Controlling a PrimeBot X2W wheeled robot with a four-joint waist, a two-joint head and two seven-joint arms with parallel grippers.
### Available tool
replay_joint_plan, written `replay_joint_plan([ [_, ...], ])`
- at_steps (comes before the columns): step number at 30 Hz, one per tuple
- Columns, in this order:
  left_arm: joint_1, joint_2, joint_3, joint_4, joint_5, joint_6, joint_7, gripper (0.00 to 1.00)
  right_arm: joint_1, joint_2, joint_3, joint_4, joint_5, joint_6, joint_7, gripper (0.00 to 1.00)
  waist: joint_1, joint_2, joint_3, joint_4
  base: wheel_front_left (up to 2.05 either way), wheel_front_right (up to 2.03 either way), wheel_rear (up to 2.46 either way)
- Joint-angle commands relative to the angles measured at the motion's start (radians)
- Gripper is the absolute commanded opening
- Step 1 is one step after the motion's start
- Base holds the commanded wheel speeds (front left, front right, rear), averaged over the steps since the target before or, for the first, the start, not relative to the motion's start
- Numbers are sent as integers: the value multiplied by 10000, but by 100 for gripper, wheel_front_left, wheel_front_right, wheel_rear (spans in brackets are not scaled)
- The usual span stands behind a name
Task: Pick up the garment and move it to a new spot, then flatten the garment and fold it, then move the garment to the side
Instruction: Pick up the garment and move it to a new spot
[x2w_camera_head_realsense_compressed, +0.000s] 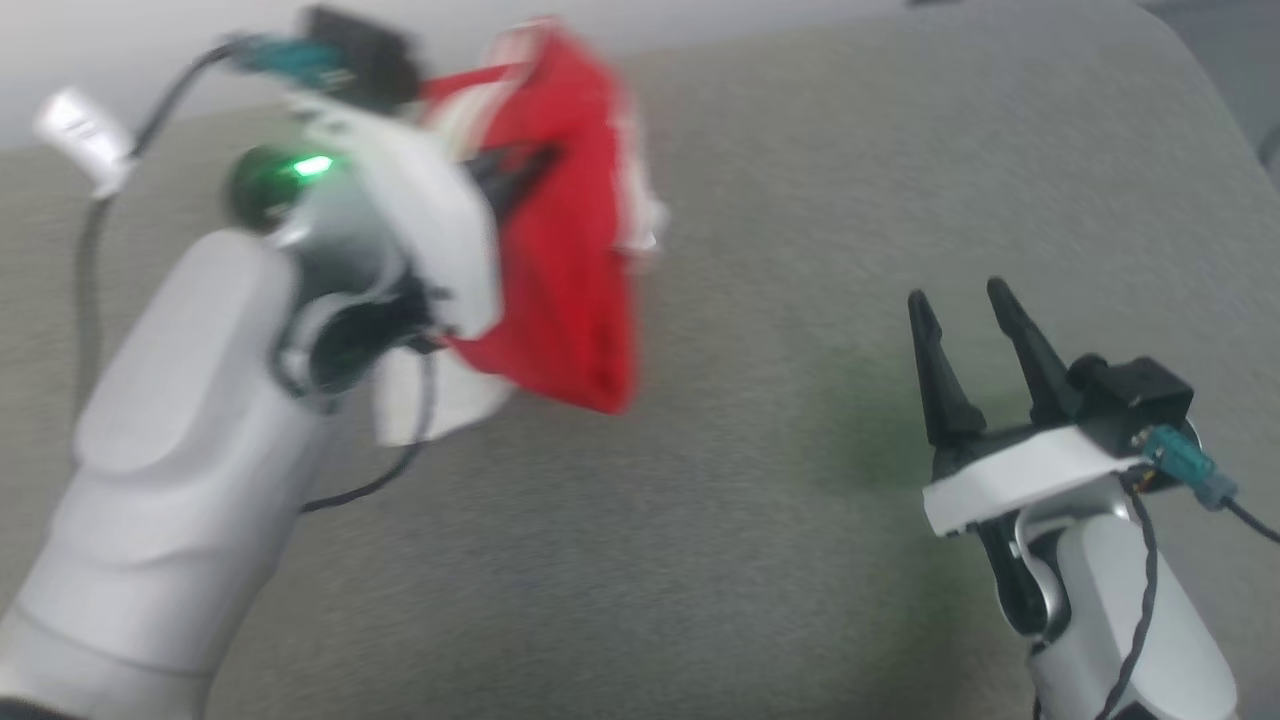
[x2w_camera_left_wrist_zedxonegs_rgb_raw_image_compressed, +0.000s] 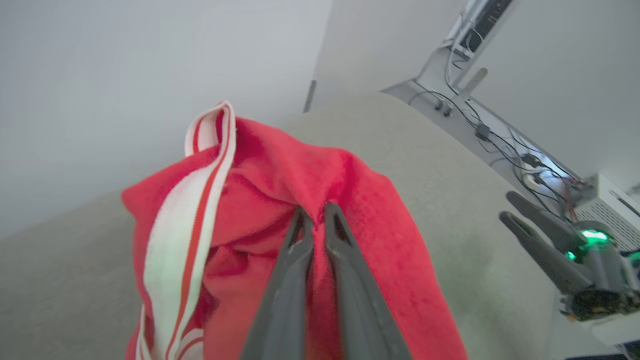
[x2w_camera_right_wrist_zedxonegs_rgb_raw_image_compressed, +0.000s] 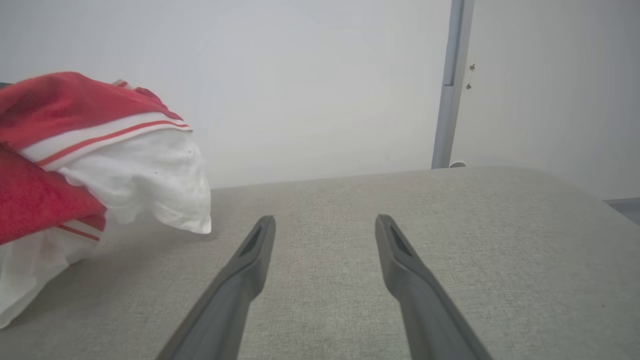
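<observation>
The garment (x2w_camera_head_realsense_compressed: 570, 250) is a red shirt with white sleeves and striped trim, bunched and lifted above the grey cushion at the upper left of the head view. My left gripper (x2w_camera_head_realsense_compressed: 520, 170) is shut on its red fabric. In the left wrist view the two dark fingers (x2w_camera_left_wrist_zedxonegs_rgb_raw_image_compressed: 300, 250) pinch a fold of the garment (x2w_camera_left_wrist_zedxonegs_rgb_raw_image_compressed: 260, 200), and the striped band hangs on the left. In the right wrist view the garment (x2w_camera_right_wrist_zedxonegs_rgb_raw_image_compressed: 100, 160) hangs at the left, off the surface. My right gripper (x2w_camera_head_realsense_compressed: 965, 300) stands open low at the right, empty, seen also as my right gripper (x2w_camera_right_wrist_zedxonegs_rgb_raw_image_compressed: 325, 225).
A grey fabric cushion (x2w_camera_head_realsense_compressed: 760, 520) spreads under both arms, with its rounded far edge near a pale wall. Cables and a white box (x2w_camera_left_wrist_zedxonegs_rgb_raw_image_compressed: 610, 200) lie on the floor beyond the cushion's right side. A grey vertical post (x2w_camera_right_wrist_zedxonegs_rgb_raw_image_compressed: 450, 85) stands against the wall.
</observation>
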Motion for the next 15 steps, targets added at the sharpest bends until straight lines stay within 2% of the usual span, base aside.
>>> replay_joint_plan([
  [1, -269, 12, -85, -78, -33, -9, 59, 0, -172, 57, -4, -79, 74, 1, -56, 100, 0, 0, 529, -626, 0, 0, 0],
  [6, -1124, -334, -890, 595, -392, -9, 249, 0, -428, 290, 16, -31, 291, 1, -57, 100, 0, 0, 1112, -1634, 0, 0, 0],
  [15, -1627, 612, -3185, 2834, 148, -10, 572, 0, -489, 447, 93, 75, 822, 1, -57, 100, 0, 0, 1599, -2770, 0, 0, 0],
])
